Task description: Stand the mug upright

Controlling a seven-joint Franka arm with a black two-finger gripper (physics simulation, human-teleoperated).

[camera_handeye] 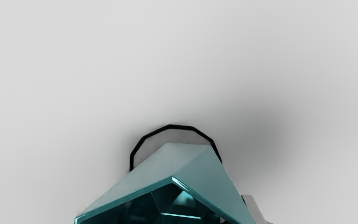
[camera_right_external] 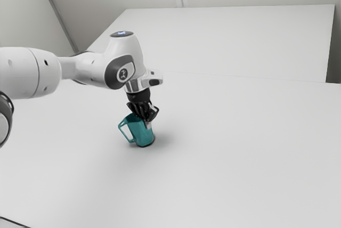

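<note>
On white table (camera_right_external: 240, 143): teal mug (camera_right_external: 139, 133), mouth upward.
Gripper (camera_right_external: 146, 121) pinches its wall, one fingertip inside, one outside.

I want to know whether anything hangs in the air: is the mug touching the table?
Touching. The exterior view shows the mug with its base meeting the table, dark shading hugging the lower edge.

You have the teal, faceted mug (camera_right_external: 139, 133) mouth up, its dark-edged base down at the desk (camera_right_external: 229, 148), handle toward the exterior view's left.
</note>
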